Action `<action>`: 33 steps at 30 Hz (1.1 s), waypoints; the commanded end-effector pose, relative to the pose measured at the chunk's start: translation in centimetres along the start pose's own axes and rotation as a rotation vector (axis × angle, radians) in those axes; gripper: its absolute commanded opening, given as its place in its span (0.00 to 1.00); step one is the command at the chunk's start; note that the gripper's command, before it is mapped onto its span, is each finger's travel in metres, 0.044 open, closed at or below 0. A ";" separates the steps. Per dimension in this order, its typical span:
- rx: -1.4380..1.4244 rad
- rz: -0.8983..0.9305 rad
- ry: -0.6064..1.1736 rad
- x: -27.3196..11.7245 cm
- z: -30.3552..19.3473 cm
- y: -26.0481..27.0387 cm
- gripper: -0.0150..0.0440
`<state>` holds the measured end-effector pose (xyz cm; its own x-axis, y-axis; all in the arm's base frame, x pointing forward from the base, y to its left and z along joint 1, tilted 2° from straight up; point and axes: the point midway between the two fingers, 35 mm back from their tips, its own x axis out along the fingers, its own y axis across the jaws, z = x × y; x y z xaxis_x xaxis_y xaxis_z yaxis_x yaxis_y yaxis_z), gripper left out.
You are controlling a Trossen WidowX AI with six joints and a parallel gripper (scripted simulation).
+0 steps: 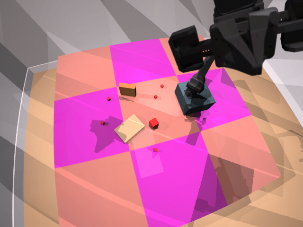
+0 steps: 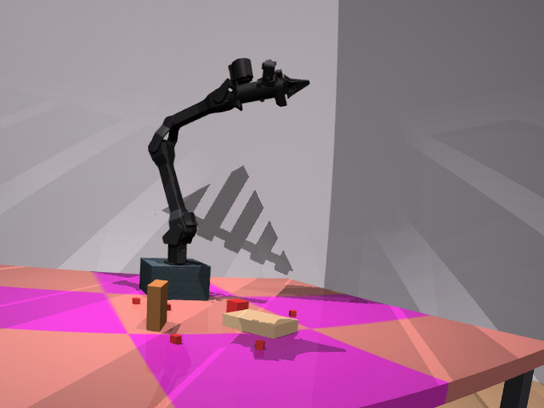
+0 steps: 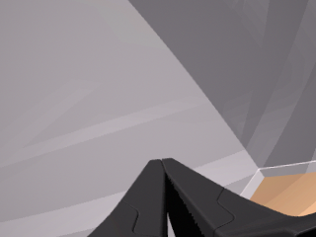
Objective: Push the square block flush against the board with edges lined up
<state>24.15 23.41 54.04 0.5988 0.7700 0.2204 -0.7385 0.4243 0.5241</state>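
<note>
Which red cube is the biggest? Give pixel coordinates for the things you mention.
The one right beside the pale flat board (image 1: 129, 128) (image 2: 259, 322): red cube (image 1: 154, 122) (image 2: 237, 305), clearly larger than the five tiny ones.

The tabletop (image 1: 97, 195) (image 2: 79, 364) is checked in salmon and magenta. The block (image 1: 154, 122) is red, the board (image 1: 129, 128) (image 2: 260, 322) pale tan, the arm's base (image 1: 182, 103) (image 2: 175, 280) dark blue-grey, the upright piece (image 1: 127, 90) (image 2: 156, 306) orange-brown.
</note>
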 end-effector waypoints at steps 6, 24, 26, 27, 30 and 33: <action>0.103 -0.246 0.026 0.8 -1.0 -8.1 0.25; 0.342 -0.715 0.031 -2.1 -2.6 -23.8 0.25; 0.364 -0.762 0.025 -2.8 -2.7 -25.3 0.25; 0.375 -0.785 0.021 -3.2 -2.8 -26.1 0.25; 0.419 -0.854 0.012 -4.3 -3.0 -28.3 0.25; 0.464 -0.923 0.000 -5.6 -3.3 -30.4 0.25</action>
<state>41.24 9.51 36.33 0.8837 0.2891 -0.3681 0.1061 0.6421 0.7592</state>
